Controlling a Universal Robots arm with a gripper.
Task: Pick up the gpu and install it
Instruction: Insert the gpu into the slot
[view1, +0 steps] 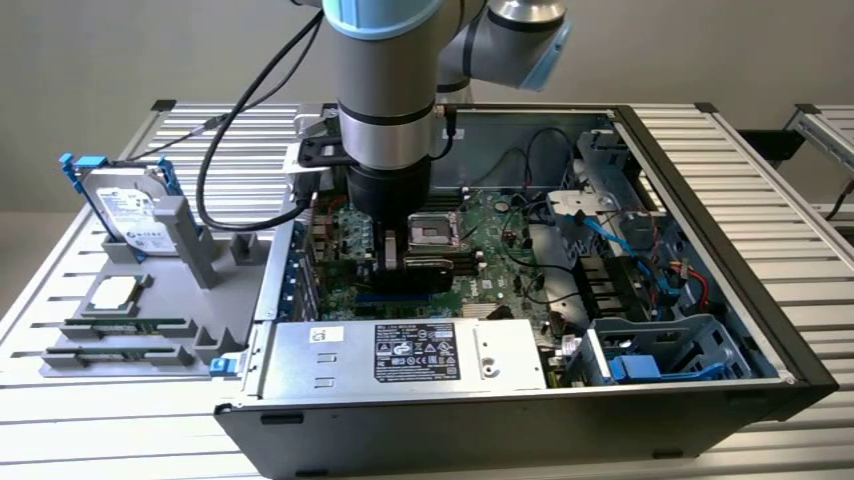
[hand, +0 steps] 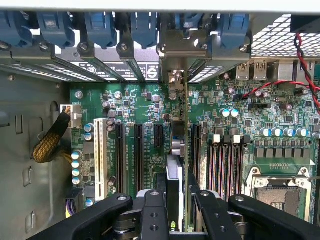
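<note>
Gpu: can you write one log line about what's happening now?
end effector: shut on gpu | gpu: standing on edge over motherboard slots | place: inside computer case | seated: cannot tell

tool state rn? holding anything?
Tool: closed on the gpu, card edge-on over the motherboard slots.

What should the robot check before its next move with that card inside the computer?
1. Graphics card gripped between the jaws: ok.
2. Card standing on edge, parallel to the black slots: ok.
3. Card pushed fully down into the green board: cannot tell.
4. Yellow braided cable apart from the card: ok.
5. Card's far end lined up with the back opening: cannot tell.
</note>
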